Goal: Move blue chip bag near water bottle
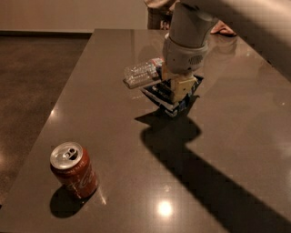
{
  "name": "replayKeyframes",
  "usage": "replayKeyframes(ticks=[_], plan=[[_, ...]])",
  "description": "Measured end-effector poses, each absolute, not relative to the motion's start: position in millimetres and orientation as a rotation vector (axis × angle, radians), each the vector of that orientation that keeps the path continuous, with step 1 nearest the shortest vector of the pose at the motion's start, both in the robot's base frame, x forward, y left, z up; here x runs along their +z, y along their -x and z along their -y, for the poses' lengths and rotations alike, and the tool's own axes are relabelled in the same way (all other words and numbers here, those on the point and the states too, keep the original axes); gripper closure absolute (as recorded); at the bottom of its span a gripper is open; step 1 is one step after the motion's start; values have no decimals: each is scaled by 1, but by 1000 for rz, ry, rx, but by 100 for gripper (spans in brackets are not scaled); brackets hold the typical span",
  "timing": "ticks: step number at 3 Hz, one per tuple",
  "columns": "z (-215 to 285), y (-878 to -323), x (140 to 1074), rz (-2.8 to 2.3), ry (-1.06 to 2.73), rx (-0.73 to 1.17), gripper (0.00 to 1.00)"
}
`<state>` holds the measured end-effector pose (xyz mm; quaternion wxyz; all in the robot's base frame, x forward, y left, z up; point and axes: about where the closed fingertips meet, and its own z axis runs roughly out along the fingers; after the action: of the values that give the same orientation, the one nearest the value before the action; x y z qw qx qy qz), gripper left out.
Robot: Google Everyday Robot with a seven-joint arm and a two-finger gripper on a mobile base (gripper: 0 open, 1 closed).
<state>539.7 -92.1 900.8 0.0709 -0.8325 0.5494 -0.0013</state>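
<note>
The blue chip bag (166, 97) is dark navy with white print and hangs tilted just above the table, held in my gripper (178, 89), whose yellowish fingers (184, 87) are shut on it. The water bottle (142, 73) is clear with a colourful label and lies on its side on the table, right next to the bag's left edge. My grey arm comes down from the upper right and hides the bottle's right end and the top of the bag.
A red soda can (74, 169) stands upright near the table's front left. The dark table (104, 123) has its left edge running along the floor side. A person's hands and objects show at the far edge (159, 13).
</note>
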Motion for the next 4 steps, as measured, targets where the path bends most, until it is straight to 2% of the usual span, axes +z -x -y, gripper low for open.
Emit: replayKeyframes(ticks=[1,2,4], plan=[[81,-561,898,-1711,2456,-17,100],[78,-575,893,-1766,2427,-40,87],[76,-588,882,-1836,2394,-91,40]])
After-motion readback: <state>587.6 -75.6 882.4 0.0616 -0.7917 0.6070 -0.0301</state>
